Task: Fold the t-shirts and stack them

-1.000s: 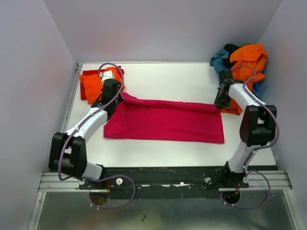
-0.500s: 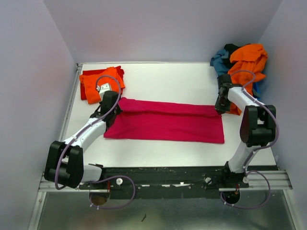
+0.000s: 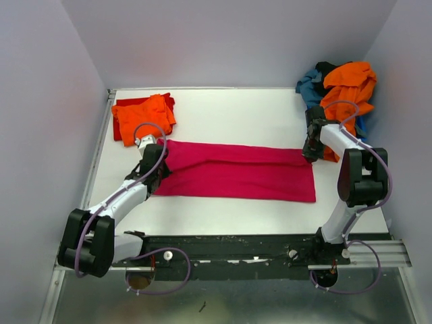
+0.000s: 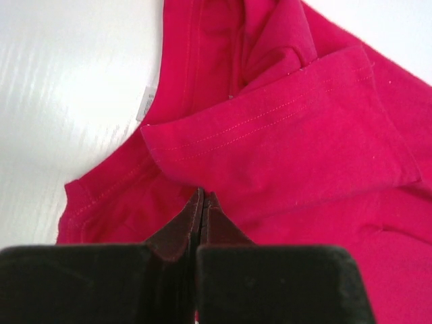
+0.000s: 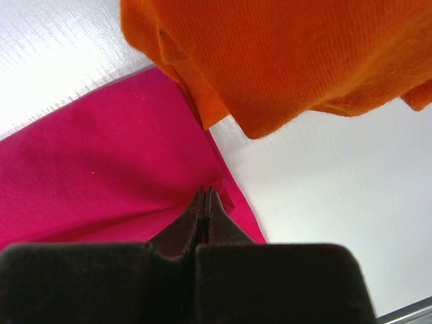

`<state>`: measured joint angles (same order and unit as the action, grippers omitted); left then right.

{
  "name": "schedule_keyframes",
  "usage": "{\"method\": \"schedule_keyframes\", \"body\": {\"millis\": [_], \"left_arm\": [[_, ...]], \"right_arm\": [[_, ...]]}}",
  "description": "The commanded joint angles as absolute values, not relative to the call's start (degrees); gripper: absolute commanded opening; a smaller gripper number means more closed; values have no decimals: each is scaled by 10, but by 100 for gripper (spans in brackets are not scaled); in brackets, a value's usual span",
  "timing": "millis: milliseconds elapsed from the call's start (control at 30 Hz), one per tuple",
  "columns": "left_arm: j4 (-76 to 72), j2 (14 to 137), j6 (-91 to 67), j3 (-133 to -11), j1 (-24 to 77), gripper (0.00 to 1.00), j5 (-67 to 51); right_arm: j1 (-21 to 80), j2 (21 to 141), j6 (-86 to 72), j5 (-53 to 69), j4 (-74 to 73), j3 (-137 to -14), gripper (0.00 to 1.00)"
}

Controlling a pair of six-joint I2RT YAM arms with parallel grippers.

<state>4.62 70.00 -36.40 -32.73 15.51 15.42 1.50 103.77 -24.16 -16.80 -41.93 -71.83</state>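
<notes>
The left gripper (image 4: 203,202) has its black jaws pressed together, pinching the magenta-pink soft-cloth t-shirt (image 3: 236,172) at its left end, just below a folded-over sleeve hem with visible stitching. The right gripper (image 5: 204,199) is likewise clamped on the right edge of the same shirt, and creases in the cloth run in to its tips. Just past those tips, toward 12 o'clock in the right wrist view, hangs a bright orange knit t-shirt (image 5: 283,61).

A second ago the left gripper stood farther back, toward 11 o'clock, with its arm over the folded stack and the shirt's far edge raised in a ridge between the two grippers. Now it has drawn toward 6 o'clock, and the shirt lies as a flatter, narrower band across the middle of the white table (image 3: 236,111). The right gripper has hardly shifted.

At 10 o'clock on the table a folded bright orange t-shirt (image 3: 142,115), now uncovered, rests on a red folded t-shirt (image 3: 119,133). At 2 o'clock lies a loose heap, with orange on top, a teal-blue t-shirt (image 3: 309,84) and a black t-shirt (image 3: 326,66) behind.

A small white neck tag (image 4: 148,104) peeks from the magenta collar, but its print is too small to read.
</notes>
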Motion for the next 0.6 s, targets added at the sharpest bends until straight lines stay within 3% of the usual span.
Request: {"method": "schedule_keyframes", "body": {"millis": [0, 233, 300, 333, 367, 400, 500, 567], "left_arm": [[41, 685, -383, -307, 158, 0, 122], [54, 667, -402, -289, 158, 0, 120], [61, 657, -403, -288, 158, 4, 122], [66, 650, -403, -289, 158, 15, 125], [73, 639, -402, -288, 158, 40, 124], [76, 627, -402, -287, 158, 57, 126], [91, 565, -405, -278, 159, 63, 144], [98, 515, -406, -273, 160, 64, 161]], "right_arm": [[17, 1020, -250, -194, -410, -713, 1], [17, 1020, -254, -200, -405, -710, 1], [17, 1020, -252, -198, -407, -712, 8], [17, 1020, -251, -199, -407, -711, 17], [21, 1013, -250, -208, -408, -709, 27], [26, 1005, -253, -225, -410, -708, 32], [40, 956, -253, -235, -404, -704, 35], [50, 915, -247, -209, -389, -702, 43]]}}
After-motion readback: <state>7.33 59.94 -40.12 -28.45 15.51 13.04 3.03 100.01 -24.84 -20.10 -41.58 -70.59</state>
